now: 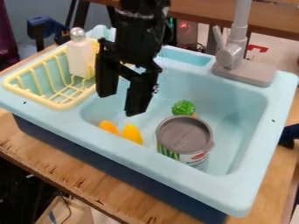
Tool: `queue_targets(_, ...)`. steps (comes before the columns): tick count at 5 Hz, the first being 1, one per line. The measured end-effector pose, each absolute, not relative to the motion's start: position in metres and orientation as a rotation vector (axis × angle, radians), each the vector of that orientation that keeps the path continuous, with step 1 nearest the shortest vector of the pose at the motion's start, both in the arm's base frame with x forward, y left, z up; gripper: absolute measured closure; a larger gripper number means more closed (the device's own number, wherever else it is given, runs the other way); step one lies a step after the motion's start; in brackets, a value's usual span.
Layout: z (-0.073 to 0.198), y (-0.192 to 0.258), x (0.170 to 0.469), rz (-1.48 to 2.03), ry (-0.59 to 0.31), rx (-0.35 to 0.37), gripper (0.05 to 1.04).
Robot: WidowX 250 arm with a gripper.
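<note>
gripper (121,104) over sink (114,141) – wooden table (70,170) (grey wall (50,8) behind)

Shows black gripper (121,103) with fingers (140,94) apart over pale-blue sink (140,162) on wooden desk (70,170). Also shows grey-lidded can (184,134), green vegetable (183,107) and two orange pieces (132,134) in basin (236,127), white bottle (80,59) in yellow rack (64,105).

"How many things do you count over there?"
"One can (184,134), one green vegetable (183,107), two yellow-orange pieces (132,134)."
"And besides those?"
"I see one sink (140,160), one faucet (232,57), one dish rack (58,105), one bottle (81,57)."
</note>
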State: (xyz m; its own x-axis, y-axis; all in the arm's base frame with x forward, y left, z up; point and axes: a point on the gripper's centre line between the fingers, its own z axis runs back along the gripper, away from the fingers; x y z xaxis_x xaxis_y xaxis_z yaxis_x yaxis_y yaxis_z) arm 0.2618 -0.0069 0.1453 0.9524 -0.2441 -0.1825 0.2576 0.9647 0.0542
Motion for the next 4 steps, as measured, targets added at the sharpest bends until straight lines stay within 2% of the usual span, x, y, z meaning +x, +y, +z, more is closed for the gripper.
queue_targets(2, 0.128, -0.007, 0.256, -0.298, 0.205, 0.074, 0.075)
queue_targets(4, 0.12, -0.016, 0.258, -0.321, 0.185, 0.067, 0.075)
